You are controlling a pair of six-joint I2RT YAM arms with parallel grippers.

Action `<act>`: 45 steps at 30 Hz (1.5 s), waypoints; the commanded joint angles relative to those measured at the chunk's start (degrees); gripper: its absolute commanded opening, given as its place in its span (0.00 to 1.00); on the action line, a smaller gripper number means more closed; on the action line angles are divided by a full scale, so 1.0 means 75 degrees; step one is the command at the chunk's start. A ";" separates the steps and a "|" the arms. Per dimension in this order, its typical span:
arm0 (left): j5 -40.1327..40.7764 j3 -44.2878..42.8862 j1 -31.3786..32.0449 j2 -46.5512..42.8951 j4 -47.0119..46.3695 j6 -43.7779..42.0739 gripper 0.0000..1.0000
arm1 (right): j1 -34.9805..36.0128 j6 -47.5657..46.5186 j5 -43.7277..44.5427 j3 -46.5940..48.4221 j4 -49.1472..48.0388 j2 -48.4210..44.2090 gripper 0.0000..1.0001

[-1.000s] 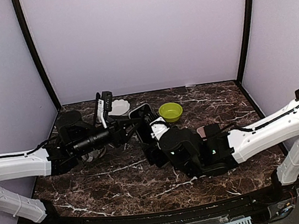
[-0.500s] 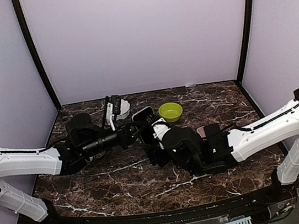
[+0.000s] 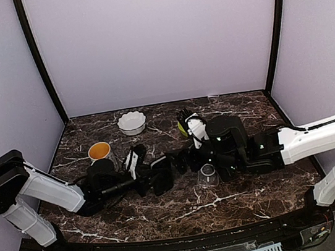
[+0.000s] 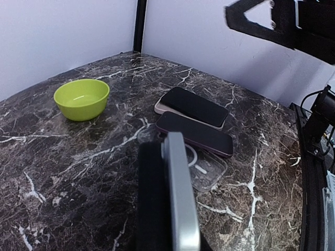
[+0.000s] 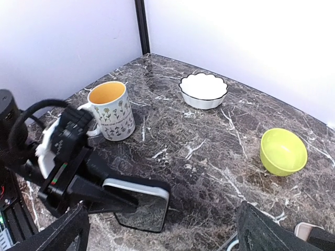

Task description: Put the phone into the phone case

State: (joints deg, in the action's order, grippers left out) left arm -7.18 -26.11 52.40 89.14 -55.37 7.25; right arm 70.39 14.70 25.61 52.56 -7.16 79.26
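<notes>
Dark marble tabletop (image 3: 136,211), walls on the far, L & R edges. Bare marble shows along the near edge and in the far R corner.

L arm (image 3: 52,191) lies low from the L edge toward centre. R arm (image 3: 319,135) lies low from the R edge, wrist bulk over the centre. The two nearly meet mid-tabletop, w/ little gap btwn them.

L end effector (image 3: 153,178) is clamped on the phone (image 5: 140,206), which is held on its long edge, at tabletop centre a bit L. Can't tell if its lower edge touches the marble.

R end effector (image 5: 162,232) is spread wide w/ nothing in it, fingers (image 5: 63,230) either side of the view, the phone just ahead.

White bowl (image 3: 132,122) sits by the far edge, L of centre. Mug (image 3: 99,152) is nearer the L edge, apart from the bowl. Green bowl (image 4: 81,98) is toward the far edge near centre, mostly hidden behind the R arm from above.

Two spare handsets lie flat side by side just beyond the case: a black one (image 4: 193,107) on a beige backing and a dark purple one (image 4: 196,134).

Clear phone case (image 4: 209,167) lies flat at centre, just R of the held phone, not touching it.
</notes>
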 commanded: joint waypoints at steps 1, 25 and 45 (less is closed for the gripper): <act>0.0098 0.0537 0.0033 0.0099 -0.2476 -0.0715 0.00 | -0.0473 -0.0341 -0.0179 0.0961 -0.0008 0.0921 0.98; 0.0230 0.1029 0.0027 0.0651 -0.2864 -0.0632 0.19 | -0.0785 -0.0376 -0.0572 0.1829 -0.0574 0.3344 0.98; 0.0068 0.0870 0.0031 0.0445 -0.1992 -0.1185 0.30 | -0.0663 -0.0748 -0.0201 0.1553 -0.0162 0.3331 0.98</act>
State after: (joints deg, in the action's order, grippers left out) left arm -5.28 -18.44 52.40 94.15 -72.49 1.02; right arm 64.79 12.08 22.15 65.39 -15.00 102.96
